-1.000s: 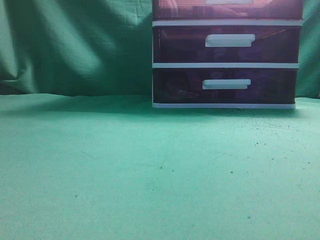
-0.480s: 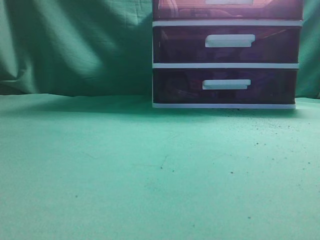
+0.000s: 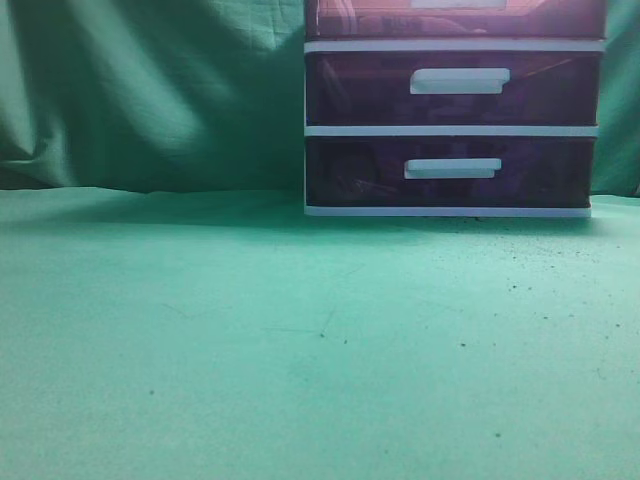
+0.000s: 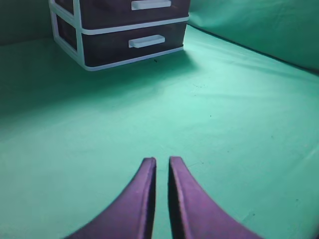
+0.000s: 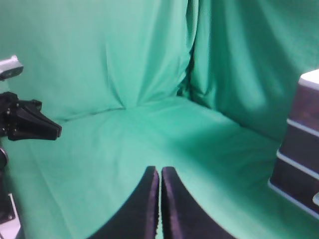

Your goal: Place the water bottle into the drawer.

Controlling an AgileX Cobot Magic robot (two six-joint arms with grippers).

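Exterior view: we are looking along the green cloth (image 3: 300, 340) at the drawer unit (image 3: 452, 130); the drawer (image 3: 455, 18), reddish-brown, is sitting pushed in at the top, cut by the frame edge.
Water bottle: we are seeing it in no view.
Left wrist view: the left gripper (image 4: 162, 167) is hovering over the cloth with fingers almost together, gripping nothing, well apart from the unit.
Right wrist view: the right gripper (image 5: 159, 174) is showing its fingers pressed together, empty; the unit's corner (image 5: 299, 149) is sitting at right.
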